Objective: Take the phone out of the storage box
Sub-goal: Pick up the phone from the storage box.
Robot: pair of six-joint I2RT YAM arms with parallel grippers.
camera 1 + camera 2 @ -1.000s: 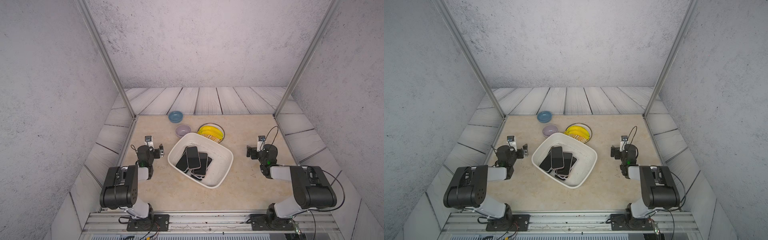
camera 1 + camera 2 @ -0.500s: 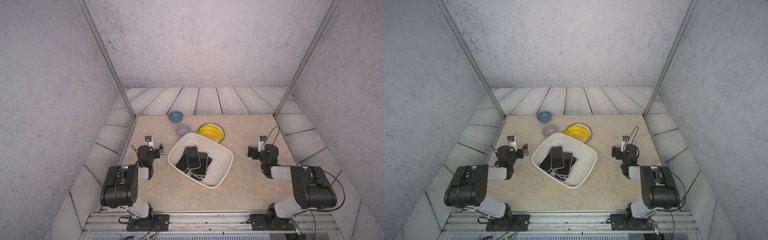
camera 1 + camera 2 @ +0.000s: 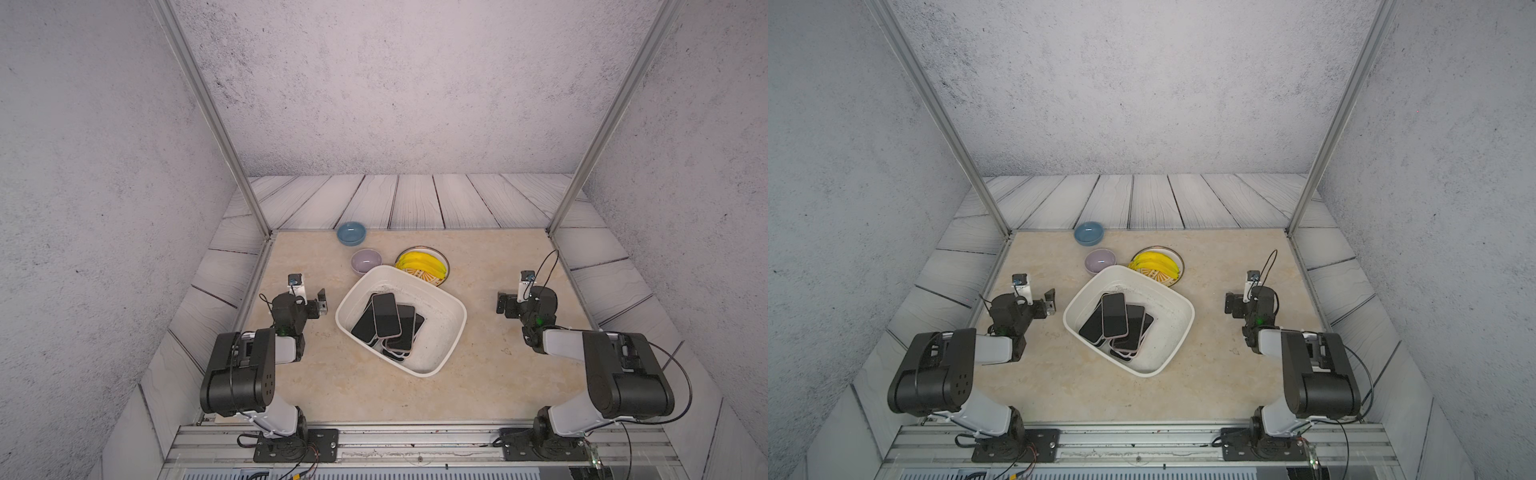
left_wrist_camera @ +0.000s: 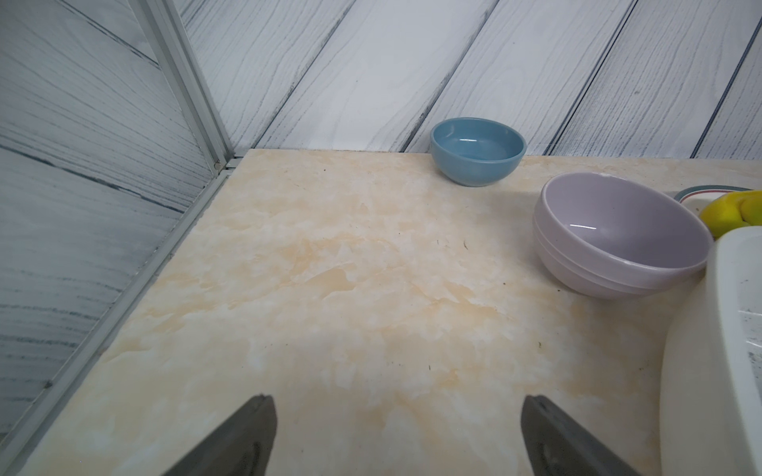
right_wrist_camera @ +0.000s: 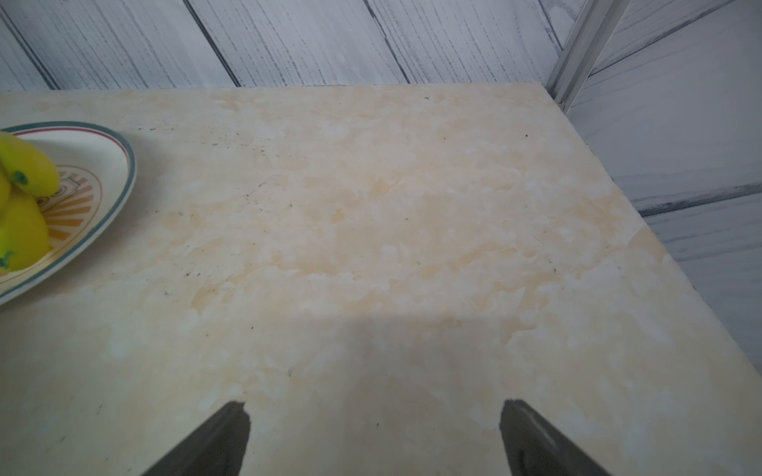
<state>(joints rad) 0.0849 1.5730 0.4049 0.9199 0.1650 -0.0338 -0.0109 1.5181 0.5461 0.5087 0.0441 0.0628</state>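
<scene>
The white storage box [image 3: 454,308] [image 3: 1185,308] sits mid-table in both top views, holding several dark-screened phones in a loose pile. The topmost phone [image 3: 386,314] [image 3: 1114,314] lies face up across the others. My left gripper [image 3: 314,302] [image 4: 398,397] hovers over bare table just left of the box, open and empty, with the box's outer wall [image 4: 709,350] at the edge of the left wrist view. My right gripper [image 3: 512,302] [image 5: 374,403] is over bare table well right of the box, open and empty. No phone shows in either wrist view.
A lilac bowl [image 3: 366,261] [image 4: 618,239] touches the box's far corner, with a blue bowl [image 3: 351,232] [image 4: 478,150] behind it at the back edge. A plate of bananas [image 3: 444,261] [image 5: 103,173] stands behind the box. Metal posts and panel walls ring the table.
</scene>
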